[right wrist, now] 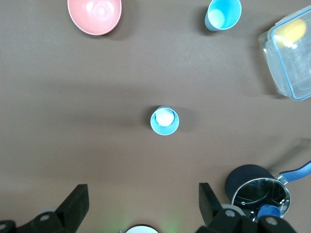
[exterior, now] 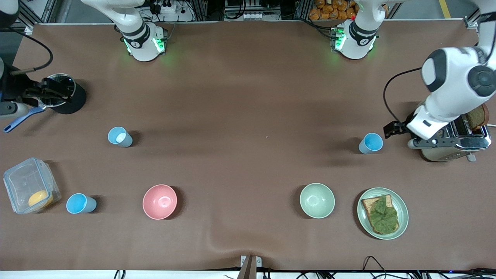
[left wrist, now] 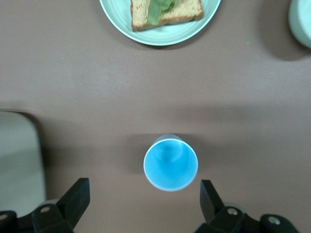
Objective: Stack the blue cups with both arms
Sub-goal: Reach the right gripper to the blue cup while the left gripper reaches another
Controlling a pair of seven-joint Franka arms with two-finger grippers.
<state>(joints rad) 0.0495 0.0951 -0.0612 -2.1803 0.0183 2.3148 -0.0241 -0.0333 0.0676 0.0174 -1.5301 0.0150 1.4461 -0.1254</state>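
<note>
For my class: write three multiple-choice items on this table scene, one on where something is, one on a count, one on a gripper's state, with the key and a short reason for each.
1. What does the slice of bread with a green leaf lie on?
A. the pink bowl
B. the pale green plate
C. the clear lidded box

2. How many blue cups stand on the table?
A. one
B. two
C. three

3. How is the left gripper?
A. open, holding nothing
B. shut on a cup
C. shut on a bowl

Key:
1 B: the bread rests on the pale green plate, beside the pale green bowl.
2 C: one blue cup, a second beside the clear box, and a third near the toaster.
3 A: the left gripper hangs over that third cup with its fingers spread apart.
</note>
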